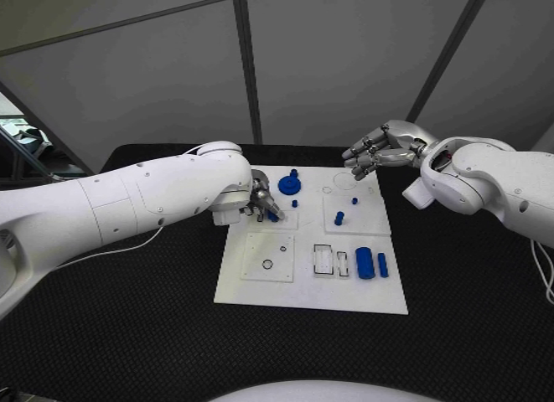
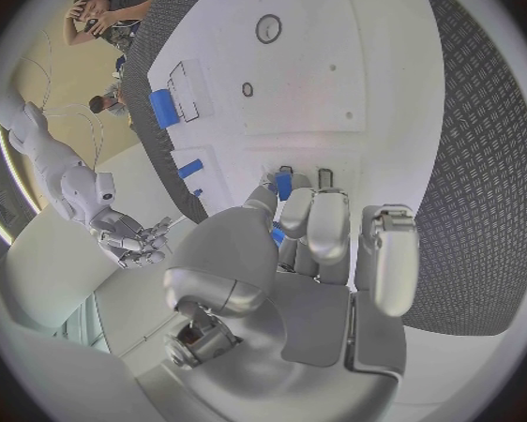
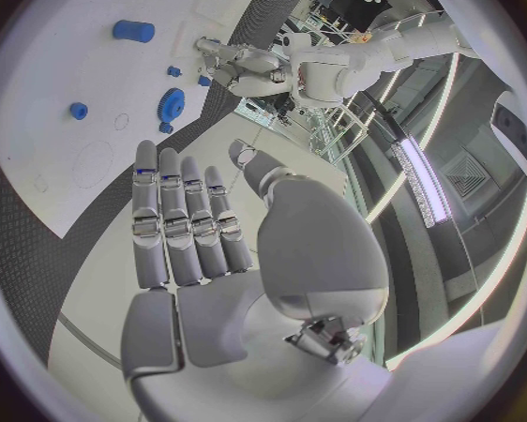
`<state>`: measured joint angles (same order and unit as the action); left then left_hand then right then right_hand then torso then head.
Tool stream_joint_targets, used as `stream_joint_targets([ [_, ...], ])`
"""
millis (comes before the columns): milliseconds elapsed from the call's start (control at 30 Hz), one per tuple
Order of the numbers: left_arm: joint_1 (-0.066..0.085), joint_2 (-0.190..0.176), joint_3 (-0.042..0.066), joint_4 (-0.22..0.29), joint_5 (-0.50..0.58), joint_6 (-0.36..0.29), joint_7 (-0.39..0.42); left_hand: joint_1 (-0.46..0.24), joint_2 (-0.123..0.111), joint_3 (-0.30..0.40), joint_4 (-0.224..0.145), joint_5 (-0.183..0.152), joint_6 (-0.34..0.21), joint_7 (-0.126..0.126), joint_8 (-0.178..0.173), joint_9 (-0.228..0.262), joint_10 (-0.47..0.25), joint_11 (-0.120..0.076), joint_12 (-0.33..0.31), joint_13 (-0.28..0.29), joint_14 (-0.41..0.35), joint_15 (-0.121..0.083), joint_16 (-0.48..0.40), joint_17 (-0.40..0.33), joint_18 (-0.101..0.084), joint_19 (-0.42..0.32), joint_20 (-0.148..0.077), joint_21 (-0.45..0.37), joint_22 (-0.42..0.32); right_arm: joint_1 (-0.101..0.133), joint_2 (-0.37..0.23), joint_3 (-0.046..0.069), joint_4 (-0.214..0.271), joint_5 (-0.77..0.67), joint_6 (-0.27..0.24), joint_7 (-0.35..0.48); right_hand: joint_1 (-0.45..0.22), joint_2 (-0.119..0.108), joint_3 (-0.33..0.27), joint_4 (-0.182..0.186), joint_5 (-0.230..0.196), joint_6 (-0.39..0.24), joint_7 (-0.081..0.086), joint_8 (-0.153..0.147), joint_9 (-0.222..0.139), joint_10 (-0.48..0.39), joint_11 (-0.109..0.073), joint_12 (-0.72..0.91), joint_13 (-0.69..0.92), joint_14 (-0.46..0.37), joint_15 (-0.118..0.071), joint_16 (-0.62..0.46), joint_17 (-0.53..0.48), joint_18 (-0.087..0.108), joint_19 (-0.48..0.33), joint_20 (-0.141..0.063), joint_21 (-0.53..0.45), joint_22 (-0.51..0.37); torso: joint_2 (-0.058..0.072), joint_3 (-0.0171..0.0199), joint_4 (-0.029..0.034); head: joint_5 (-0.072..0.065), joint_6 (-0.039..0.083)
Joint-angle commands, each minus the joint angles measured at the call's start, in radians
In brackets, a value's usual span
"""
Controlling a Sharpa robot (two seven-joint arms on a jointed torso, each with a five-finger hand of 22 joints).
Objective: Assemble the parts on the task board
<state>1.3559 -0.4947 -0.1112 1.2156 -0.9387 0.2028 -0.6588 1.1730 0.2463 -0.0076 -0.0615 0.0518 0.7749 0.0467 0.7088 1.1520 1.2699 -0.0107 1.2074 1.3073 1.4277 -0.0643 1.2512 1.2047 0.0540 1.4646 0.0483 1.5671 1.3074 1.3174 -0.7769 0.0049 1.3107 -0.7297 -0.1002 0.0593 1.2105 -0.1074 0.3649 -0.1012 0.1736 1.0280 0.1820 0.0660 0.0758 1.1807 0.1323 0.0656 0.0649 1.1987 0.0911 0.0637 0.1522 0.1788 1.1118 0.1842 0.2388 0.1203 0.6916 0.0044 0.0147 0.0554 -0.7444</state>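
Observation:
The white task board [image 1: 311,289] lies in the middle of the table. My left hand [image 1: 262,203] reaches down over its far left section, and its fingertips pinch a small blue part [image 2: 283,186] above the board's surface. A blue gear-like part [image 1: 289,184] stands just beyond that hand, with a small blue peg [image 1: 293,203] beside it. Further right stands another blue peg [image 1: 339,218]. A thick blue cylinder [image 1: 365,262] and a thin blue bar [image 1: 382,265] lie in the near right section. My right hand [image 1: 380,151] hovers above the far right corner, fingers apart and holding nothing [image 3: 188,220].
A plate with two round holes [image 1: 270,256] sits in the board's near left section, and two rectangular slots [image 1: 330,260] lie beside the blue cylinder. Black ribbed table mat [image 1: 120,335] surrounds the board. Grey panels stand behind the table.

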Motion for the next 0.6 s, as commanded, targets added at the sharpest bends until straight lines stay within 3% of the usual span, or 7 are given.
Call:
stream_joint_targets([
  [33,-0.005,-0.002,-0.005,0.004,0.01,0.055,-0.026,0.058,0.044,0.056,-0.063,-0.003,0.004,-0.001,0.007,0.001,0.004,-0.004,0.006,0.003,0.003,-0.003,0.006,0.002,-0.054,0.106,-0.004,0.004,0.263,0.002,0.001,0.001,0.0,-0.001,0.008,0.005,-0.003,0.005,-0.003,0.0,0.006,-0.007,-0.002,-0.003,-0.002,-0.007,-0.002,-0.004,0.0,-0.006,-0.001,-0.003,-0.001,0.002,0.002,0.005,-0.006,-0.001,0.0,0.0001,0.0002,0.0,-0.001],
  [600,0.006,0.003,-0.005,0.0,0.01,0.089,-0.04,0.058,0.045,0.061,-0.066,-0.003,0.005,-0.001,0.008,0.002,0.006,-0.004,0.007,0.003,0.004,-0.003,0.008,0.004,-0.054,0.106,-0.004,0.004,0.263,0.002,0.005,0.001,-0.003,-0.001,0.011,0.005,-0.003,0.005,-0.003,0.0,0.006,-0.007,-0.002,-0.003,-0.002,-0.007,-0.002,-0.004,0.0,-0.006,-0.001,-0.003,-0.001,0.002,0.002,0.005,-0.006,-0.001,0.0,0.0,-0.0009,0.003,0.0],
])
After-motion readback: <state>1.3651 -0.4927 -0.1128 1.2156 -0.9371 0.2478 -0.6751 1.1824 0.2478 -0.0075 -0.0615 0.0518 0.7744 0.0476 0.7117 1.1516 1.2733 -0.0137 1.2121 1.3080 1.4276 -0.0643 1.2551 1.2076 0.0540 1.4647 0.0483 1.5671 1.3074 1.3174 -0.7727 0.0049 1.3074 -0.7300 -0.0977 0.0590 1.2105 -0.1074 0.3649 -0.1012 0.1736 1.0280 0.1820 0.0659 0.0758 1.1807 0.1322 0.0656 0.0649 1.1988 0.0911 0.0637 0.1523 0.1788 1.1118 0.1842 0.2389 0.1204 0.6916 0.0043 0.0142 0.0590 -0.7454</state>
